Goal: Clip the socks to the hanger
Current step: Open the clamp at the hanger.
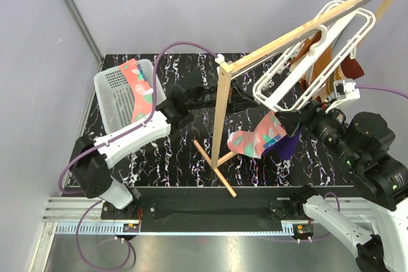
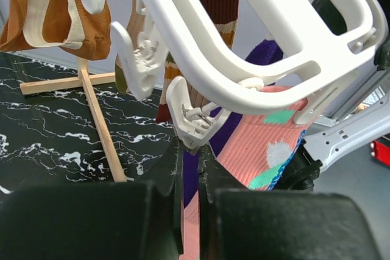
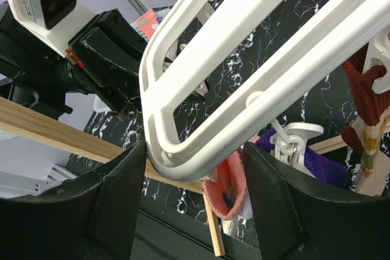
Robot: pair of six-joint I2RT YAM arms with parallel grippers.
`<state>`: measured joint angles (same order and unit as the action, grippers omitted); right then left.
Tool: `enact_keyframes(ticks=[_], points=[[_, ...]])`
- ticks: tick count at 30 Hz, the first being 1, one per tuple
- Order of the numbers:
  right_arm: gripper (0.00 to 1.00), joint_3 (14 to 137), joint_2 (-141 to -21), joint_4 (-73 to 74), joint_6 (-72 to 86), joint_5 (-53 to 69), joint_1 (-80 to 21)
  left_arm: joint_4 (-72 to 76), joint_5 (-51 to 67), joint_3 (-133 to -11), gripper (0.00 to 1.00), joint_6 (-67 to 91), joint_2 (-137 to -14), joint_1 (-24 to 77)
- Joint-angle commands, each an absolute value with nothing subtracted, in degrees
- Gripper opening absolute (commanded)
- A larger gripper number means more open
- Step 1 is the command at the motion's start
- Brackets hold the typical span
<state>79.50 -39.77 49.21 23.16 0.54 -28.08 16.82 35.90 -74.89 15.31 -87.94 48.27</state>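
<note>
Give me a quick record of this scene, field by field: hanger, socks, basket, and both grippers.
hanger: white hanger hanging from wooden rail
clipped sock: pink sock hangs below the frame
basket: white basket at the left, holding another pink sock
left gripper: shut, just below a clip
right gripper: open, the frame's corner between its fingers

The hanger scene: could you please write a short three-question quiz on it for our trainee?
1. True or false: a pink sock lies in the basket.
2. The hanger hangs from: A the rail, B the basket, C neither.
3. Which gripper straddles the hanger's end?

Key: 1 true. 2 A. 3 the right gripper.
</note>
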Motion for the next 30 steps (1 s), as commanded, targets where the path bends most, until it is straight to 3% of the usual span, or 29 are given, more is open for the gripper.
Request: enact_keyframes(ticks=[1,17,19,22,25,30], points=[[0.71,82.09,-39.99,50.88,22.67,-0.09,-28.21,19.25,37.88,-77.17,0.00,15.29,-85.88,48.43],[0.76,89.12,-40.69,58.62,19.17,-2.28,-28.21,17.40,37.09,-71.63,0.00,16.26,-74.09,50.01],[0.88,88.51,-40.17,59.32,17.67,1.64,-28.21,17.14,36.83,-71.63,0.00,16.43,-73.30,50.88],[1.00,85.61,-39.03,60.64,14.07,8.32,-28.21,16.61,36.65,-71.98,0.00,16.35,-73.04,51.85],[1.00,81.31,-37.80,60.56,12.57,16.68,-28.30,14.86,36.56,-72.77,0.00,16.08,-73.30,52.29],[0.99,71.56,-36.04,54.25,16.43,14.42,-28.30,15.29,36.39,-72.77,0.00,16.52,-74.27,52.56]])
